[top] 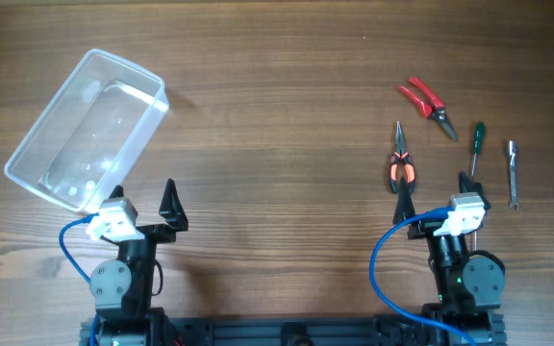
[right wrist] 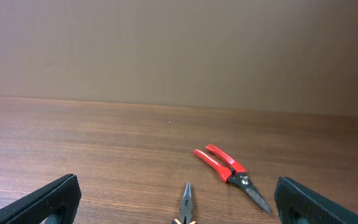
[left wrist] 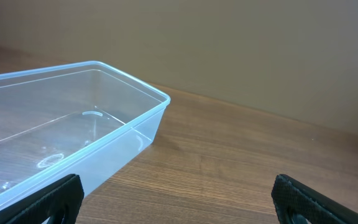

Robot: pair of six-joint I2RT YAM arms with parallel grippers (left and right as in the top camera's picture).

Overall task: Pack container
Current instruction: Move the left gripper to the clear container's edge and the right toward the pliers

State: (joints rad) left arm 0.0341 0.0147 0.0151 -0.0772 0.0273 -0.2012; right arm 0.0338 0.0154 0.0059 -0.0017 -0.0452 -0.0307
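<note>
**Both grippers open at the near edge, container off to the left**

The left gripper (top: 142,204) sits well above the wooden table (top: 277,115) with its jaws spread wide, gripping nothing. In the left wrist view the two dark fingertips (left wrist: 61,200) stand at the lower corners with bare wood between them. The container (top: 85,130) lies ahead of this gripper and to its left, set at a slant to the table edge. Its nearest corner comes right up to the gripper's left finger; whether the two touch cannot be told. It rests upright on its base, rim up, and the wood grain shows through its clear walls (left wrist: 73,130).

The right gripper (top: 439,197) is also wide open and grips nothing, its fingertips (right wrist: 58,199) far apart in the right wrist view. Just ahead of it lie pliers (top: 400,163) with orange and black handles, handles toward the gripper and the thin nose (right wrist: 187,198) pointing away. Farther ahead and a little to the right lie the red-handled cutters (top: 428,108), angled, blades toward the right (right wrist: 229,174). Ahead and to the gripper's right lies a screwdriver (top: 474,144) with a dark green handle. Just to the right of the screwdriver is a slim metal wrench. All four tools lie apart from one another and well away from the container.
</note>
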